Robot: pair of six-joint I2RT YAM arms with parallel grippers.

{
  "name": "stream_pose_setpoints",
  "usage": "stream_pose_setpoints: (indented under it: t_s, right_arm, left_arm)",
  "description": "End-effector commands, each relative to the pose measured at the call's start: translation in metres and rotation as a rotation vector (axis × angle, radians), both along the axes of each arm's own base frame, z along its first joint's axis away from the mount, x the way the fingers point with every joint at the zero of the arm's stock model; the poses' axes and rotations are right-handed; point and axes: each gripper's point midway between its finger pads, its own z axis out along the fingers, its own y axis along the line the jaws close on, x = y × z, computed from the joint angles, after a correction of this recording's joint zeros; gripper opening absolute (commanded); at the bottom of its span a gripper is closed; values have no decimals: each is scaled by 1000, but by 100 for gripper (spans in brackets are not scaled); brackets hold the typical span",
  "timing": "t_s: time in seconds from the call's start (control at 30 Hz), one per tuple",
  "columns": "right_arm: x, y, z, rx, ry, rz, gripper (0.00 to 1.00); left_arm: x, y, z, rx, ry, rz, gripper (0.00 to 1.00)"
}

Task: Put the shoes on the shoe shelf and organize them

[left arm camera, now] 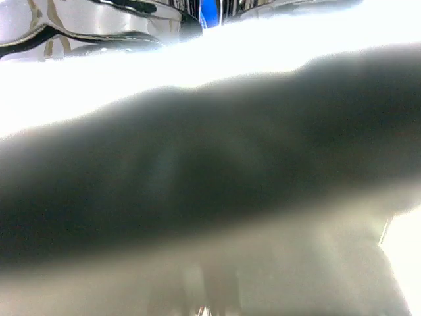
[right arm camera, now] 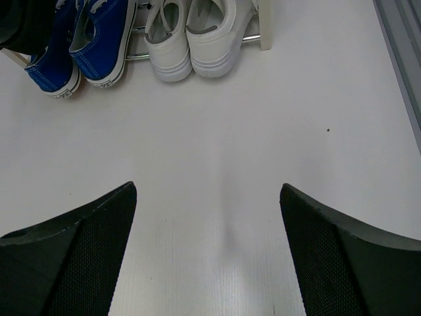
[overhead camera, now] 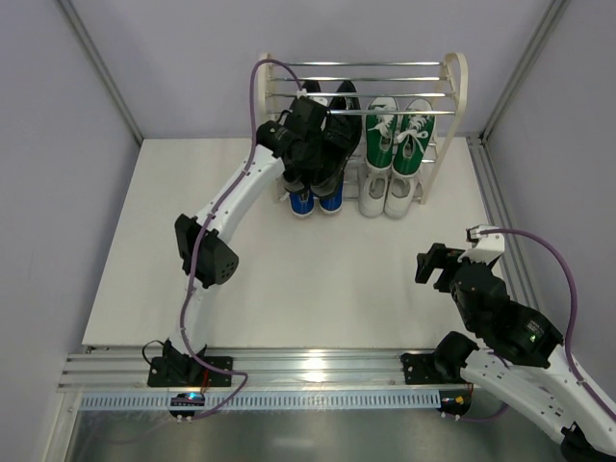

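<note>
**Last pair at the upper tier**

The shoe shelf [overhead camera: 454,87] stands at 12 o'clock on the desk [overhead camera: 318,279]. Three pairs look seated. The green sneakers [overhead camera: 397,135] are on the upper tier toward 1 o'clock, with the white sneakers [overhead camera: 385,192] beneath them. The blue sneakers [overhead camera: 316,200] are on the lower tier toward 11 o'clock. The black leather shoes [overhead camera: 343,120] sit above the blue pair. The left fingers [overhead camera: 310,120] are drawn narrow right among them; whether they pinch a shoe I cannot tell, as the left wrist view is a dark blur. The right fingers [right arm camera: 79,263] hang wide and empty over bare desk at 4 o'clock. By my judgement the task is nearly done: only squaring up the black pair seems left.
</note>
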Motion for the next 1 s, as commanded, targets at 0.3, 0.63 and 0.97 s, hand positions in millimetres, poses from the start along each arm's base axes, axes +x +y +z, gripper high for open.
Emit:
stream_pose_setpoints:
  t_s: [0.3,0.63,0.97]
  right_arm:
    - [2,-1,5,7,-33,-9,90]
    - [2,-1,6,9,-33,-6,90]
    - [3,1,6,8,-33,1,90]
  left_arm:
    - [20,33,76,-46,-229,174,0]
    - [-13,77,61,-37,-125,280,0]
    - [-26,65,84,-129,-123,217,0]
